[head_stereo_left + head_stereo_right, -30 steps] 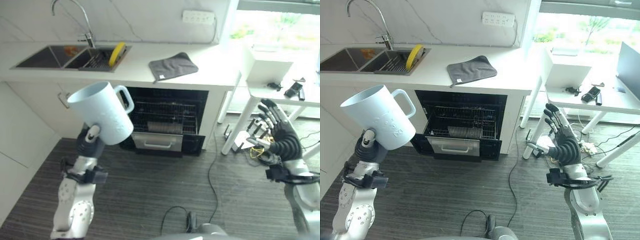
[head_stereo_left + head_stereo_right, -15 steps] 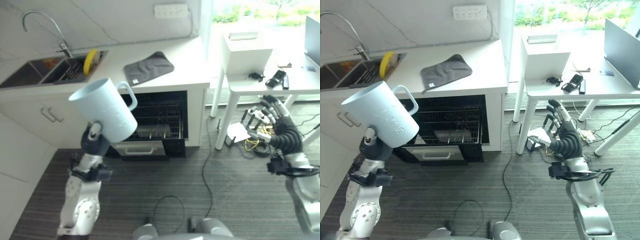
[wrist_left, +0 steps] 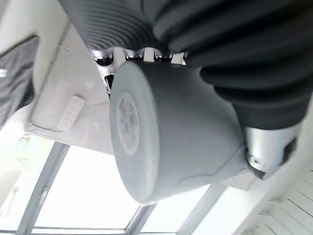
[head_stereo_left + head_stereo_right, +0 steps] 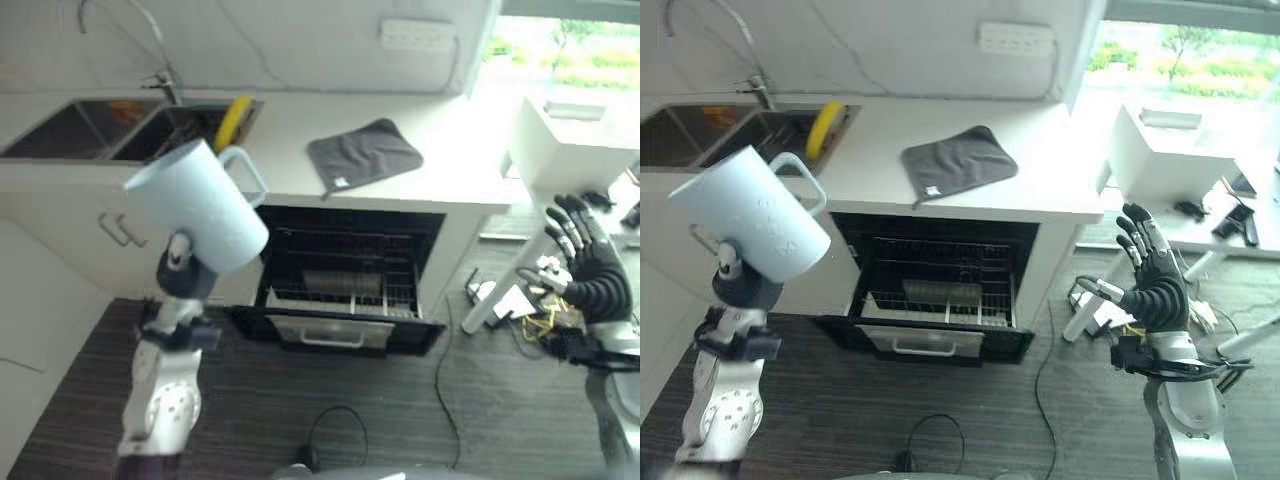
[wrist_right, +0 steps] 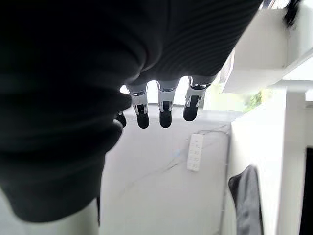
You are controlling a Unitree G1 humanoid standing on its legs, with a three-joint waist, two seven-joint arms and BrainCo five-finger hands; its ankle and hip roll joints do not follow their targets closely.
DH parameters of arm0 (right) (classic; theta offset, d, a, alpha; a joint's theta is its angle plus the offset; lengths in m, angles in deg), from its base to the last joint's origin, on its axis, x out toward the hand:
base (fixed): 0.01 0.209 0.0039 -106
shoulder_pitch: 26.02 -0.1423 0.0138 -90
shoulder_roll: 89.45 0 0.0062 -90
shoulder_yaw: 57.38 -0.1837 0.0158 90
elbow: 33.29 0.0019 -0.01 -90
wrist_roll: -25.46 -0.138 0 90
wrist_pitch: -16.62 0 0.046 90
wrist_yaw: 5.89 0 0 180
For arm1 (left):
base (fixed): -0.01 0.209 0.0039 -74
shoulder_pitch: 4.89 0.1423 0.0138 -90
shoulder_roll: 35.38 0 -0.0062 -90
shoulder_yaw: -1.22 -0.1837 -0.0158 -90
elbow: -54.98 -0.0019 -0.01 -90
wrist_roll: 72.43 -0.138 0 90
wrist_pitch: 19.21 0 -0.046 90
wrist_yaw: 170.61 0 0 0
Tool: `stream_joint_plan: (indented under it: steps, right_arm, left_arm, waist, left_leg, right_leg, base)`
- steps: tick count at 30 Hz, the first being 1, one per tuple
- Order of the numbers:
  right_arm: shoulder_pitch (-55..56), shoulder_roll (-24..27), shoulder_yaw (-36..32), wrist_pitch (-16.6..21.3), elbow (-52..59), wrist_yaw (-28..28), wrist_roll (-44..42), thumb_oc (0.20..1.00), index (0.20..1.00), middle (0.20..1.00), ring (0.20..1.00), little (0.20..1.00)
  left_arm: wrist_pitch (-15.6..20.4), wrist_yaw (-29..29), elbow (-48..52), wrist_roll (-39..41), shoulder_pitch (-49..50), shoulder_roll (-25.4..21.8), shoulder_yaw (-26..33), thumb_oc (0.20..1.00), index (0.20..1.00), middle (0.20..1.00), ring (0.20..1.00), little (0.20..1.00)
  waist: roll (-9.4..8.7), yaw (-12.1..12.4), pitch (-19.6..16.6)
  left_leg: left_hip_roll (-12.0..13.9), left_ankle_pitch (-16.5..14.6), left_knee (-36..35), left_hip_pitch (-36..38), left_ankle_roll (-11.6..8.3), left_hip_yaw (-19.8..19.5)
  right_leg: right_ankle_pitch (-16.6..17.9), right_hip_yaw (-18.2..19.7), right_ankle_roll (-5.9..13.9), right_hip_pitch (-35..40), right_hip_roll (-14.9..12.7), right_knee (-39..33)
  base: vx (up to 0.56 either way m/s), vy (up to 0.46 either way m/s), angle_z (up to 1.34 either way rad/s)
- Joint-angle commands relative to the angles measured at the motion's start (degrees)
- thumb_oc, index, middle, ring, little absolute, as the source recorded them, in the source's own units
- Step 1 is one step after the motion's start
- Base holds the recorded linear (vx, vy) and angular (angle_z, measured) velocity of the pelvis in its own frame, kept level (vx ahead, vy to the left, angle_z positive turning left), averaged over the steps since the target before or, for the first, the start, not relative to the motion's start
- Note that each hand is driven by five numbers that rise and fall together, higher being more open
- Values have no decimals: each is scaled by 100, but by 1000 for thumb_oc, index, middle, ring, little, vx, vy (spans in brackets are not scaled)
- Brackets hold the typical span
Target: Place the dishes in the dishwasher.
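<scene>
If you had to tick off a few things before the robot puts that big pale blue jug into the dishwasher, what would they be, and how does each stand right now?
1. Jug held firmly: ok, the left hand is curled round it.
2. Dishwasher door open: ok, open under the counter.
3. Rack reachable: ok, wire rack visible inside the opening.
4. Free space in the rack: cannot tell; something grey already lies in it.
5. Right hand free to help: ok, fingers straight, holding nothing.
6. Jug near the rack: not ok, it hangs high, left of the opening.

The pale mug (image 4: 198,215) hides the left robot hand's (image 4: 180,262) fingers.
</scene>
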Motion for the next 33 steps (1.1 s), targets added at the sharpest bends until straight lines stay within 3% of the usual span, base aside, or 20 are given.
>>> stream_joint_plan:
  steps: [1,5,9,15,19,25,27,28,31,32,33]
  right_arm:
    - [-227,178,80,233,-30,143,191,1000,1000,1000,1000,1000]
    - [-271,160,192,324,-109,53,152,1000,1000,1000,1000,1000]
    - [-233,269,157,393,-115,20,24,1000,1000,1000,1000,1000]
    - [-121,270,204,552,-123,30,-42,1000,1000,1000,1000,1000]
    - [-148,255,293,542,-156,150,-14,1000,1000,1000,1000,1000]
    - [-255,302,427,268,-58,292,3,1000,1000,1000,1000,1000]
    - [-246,350,388,236,-84,239,-50,1000,1000,1000,1000,1000]
    - [-229,422,343,218,-79,225,-77,1000,1000,1000,1000,1000]
    - [-269,491,331,254,-126,172,15,1000,1000,1000,1000,1000]
    - [-287,489,336,260,-148,176,59,1000,1000,1000,1000,1000]
    - [-355,502,330,208,-173,197,63,1000,1000,1000,1000,1000]
  left_arm:
    - [2,-5,566,-8,98,-239,191,200,200,200,200,200]
    - [37,68,629,-172,118,-241,182,200,200,200,200,200]
    - [46,72,614,-86,65,-279,184,200,200,200,200,200]
    - [183,-54,621,-109,222,-262,168,200,200,200,200,200]
    - [225,-21,650,-56,215,-329,128,200,200,200,200,200]
    - [74,112,755,215,307,-327,72,200,200,200,200,200]
    - [55,85,763,310,360,-310,102,200,200,200,200,200]
    - [77,39,795,308,401,-274,91,200,200,200,200,200]
    - [122,-41,828,287,450,-164,49,200,200,200,200,200]
    - [133,-60,819,277,455,-135,36,200,200,200,200,200]
    - [133,-89,819,326,470,-137,29,200,200,200,200,200]
  waist:
    - [60,80,-112]
    - [21,187,-44]
    - [-32,180,-7]
    - [-29,-33,61]
    - [15,-121,20]
    - [105,-168,-87]
    - [83,-197,-48]
    - [45,-196,30]
    - [56,-186,170]
    - [69,-202,191]
    - [116,-233,191]
  left_leg:
    - [299,-165,17,-159,-295,-191]
    - [241,-196,17,-151,-202,-71]
    - [168,-231,17,-103,-216,-73]
    - [90,-405,17,122,-200,-13]
    - [76,-532,17,247,-160,123]
    - [177,-512,69,476,-300,251]
    - [272,-648,620,354,-403,308]
    - [365,-519,1451,115,-536,276]
    - [491,-364,2653,-522,-652,12]
    - [568,-378,2569,-580,-641,49]
    - [707,-390,1899,-457,-629,195]
  right_leg:
    - [385,-28,58,-121,265,-114]
    - [360,-271,-1,-366,382,416]
    - [41,-276,-110,-353,778,-283]
    - [578,-4,-75,-542,934,-1146]
    - [624,88,-110,-531,997,-1300]
    - [550,215,-288,-296,1175,-1517]
    - [552,278,-374,-252,1161,-1517]
    - [566,331,-464,-220,1125,-1517]
    - [579,423,-615,-166,1132,-1517]
    - [569,417,-616,-144,1135,-1517]
    - [521,395,-558,-114,1128,-1517]
  base:
    - [76,254,-9]
    - [42,148,7]
    - [76,8,-45]
    - [124,-112,-7]
    - [129,-207,-1]
    - [198,-271,1]
    - [167,-282,0]
    - [107,-238,3]
    - [91,-130,22]
    - [154,88,9]
    - [175,181,-2]
